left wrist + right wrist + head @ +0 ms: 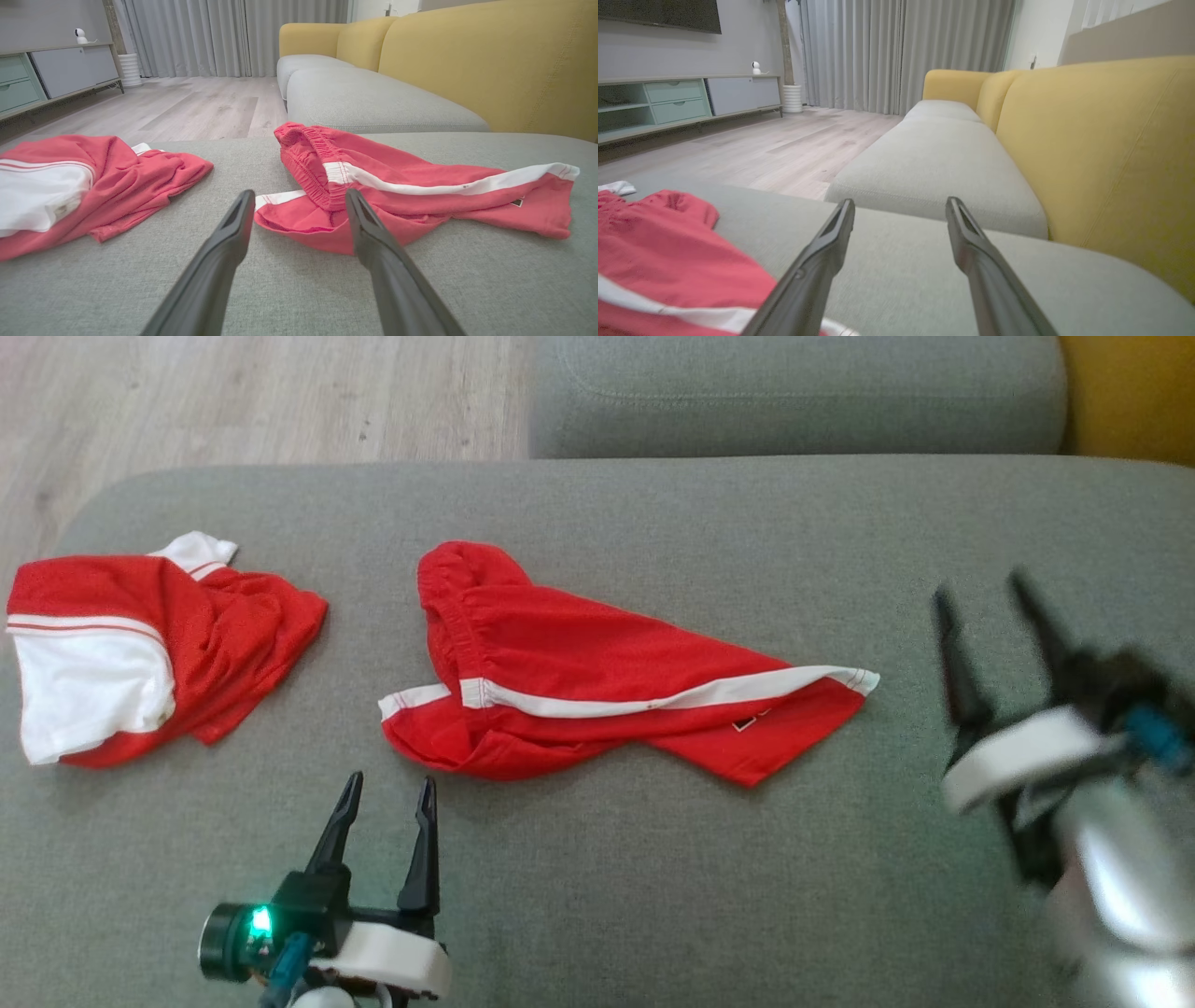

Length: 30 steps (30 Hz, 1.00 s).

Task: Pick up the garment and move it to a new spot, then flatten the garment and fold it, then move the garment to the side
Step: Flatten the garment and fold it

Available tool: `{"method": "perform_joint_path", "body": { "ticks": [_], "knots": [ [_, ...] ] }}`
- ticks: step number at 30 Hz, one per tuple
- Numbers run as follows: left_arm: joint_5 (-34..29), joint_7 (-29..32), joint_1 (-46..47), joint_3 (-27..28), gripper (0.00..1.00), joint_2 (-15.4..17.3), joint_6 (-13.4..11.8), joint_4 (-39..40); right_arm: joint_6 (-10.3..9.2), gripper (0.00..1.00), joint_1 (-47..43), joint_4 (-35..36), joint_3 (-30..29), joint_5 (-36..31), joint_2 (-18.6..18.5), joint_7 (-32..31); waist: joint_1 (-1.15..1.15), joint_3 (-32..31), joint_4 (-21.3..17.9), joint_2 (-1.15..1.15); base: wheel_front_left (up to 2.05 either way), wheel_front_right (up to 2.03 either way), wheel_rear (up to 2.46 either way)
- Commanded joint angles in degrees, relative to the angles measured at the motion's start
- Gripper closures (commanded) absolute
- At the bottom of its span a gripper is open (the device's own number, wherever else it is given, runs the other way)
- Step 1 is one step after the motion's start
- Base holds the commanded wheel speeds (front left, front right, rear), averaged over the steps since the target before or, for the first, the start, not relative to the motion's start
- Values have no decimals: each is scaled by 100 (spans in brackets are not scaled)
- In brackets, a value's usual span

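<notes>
Shorts: crumpled, middle of the grey cushion (white stripe showing).
Left gripper: fingers spread, empty, just short of the shorts.
Right gripper: spread, empty, off their right end.

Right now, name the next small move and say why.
Probably ease the left claw forward to the near edge of the red shorts and pinch it: both claws stand open and empty, the right claw beyond the leg end, and the shorts lie rumpled, not flattened.
</notes>
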<state>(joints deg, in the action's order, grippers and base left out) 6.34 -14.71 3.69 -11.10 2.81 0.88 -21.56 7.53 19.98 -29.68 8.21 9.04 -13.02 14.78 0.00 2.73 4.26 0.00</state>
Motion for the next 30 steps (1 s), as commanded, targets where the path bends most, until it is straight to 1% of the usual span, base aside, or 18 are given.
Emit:
{"method": "perform_joint_path", "body": {
  "ticks": [1,5,8,13,19,22,28,29,30],
  "knots": [
    [-52,-29,233,199,0,7,-58,173,-4,0,-92,216,23,-96,86,21,0,-30,6,0,0,0,0],
    [-118,-29,146,270,0,7,-143,164,-4,0,-612,337,-334,-457,592,22,0,-148,33,0,0,0,0],
    [-165,-29,51,334,0,7,-185,188,-4,0,-886,324,-440,-547,795,22,0,-212,42,0,0,0,0],
    [-185,-29,-129,421,0,7,-226,233,-4,0,-1138,271,-536,-550,959,22,0,-281,34,0,0,0,0],
    [-132,-29,-175,408,0,7,-203,226,-4,0,-1170,212,-452,-523,1006,22,0,-275,3,0,0,0,0],
    [-88,-29,-39,362,0,7,-89,196,-4,0,-1109,203,-403,-512,1010,22,0,-213,-21,0,0,0,0],
    [237,-29,676,309,0,7,370,-195,-4,0,-941,193,-261,-455,1013,22,0,121,-96,0,0,0,0],
    [237,-29,676,309,0,7,370,-195,-4,0,-941,193,-261,-455,1013,22,0,121,-96,0,0,0,0],
    [333,-29,836,302,0,7,433,-293,-4,0,-895,196,-231,-452,1013,22,0,197,-113,0,0,0,0]
  ]
}}
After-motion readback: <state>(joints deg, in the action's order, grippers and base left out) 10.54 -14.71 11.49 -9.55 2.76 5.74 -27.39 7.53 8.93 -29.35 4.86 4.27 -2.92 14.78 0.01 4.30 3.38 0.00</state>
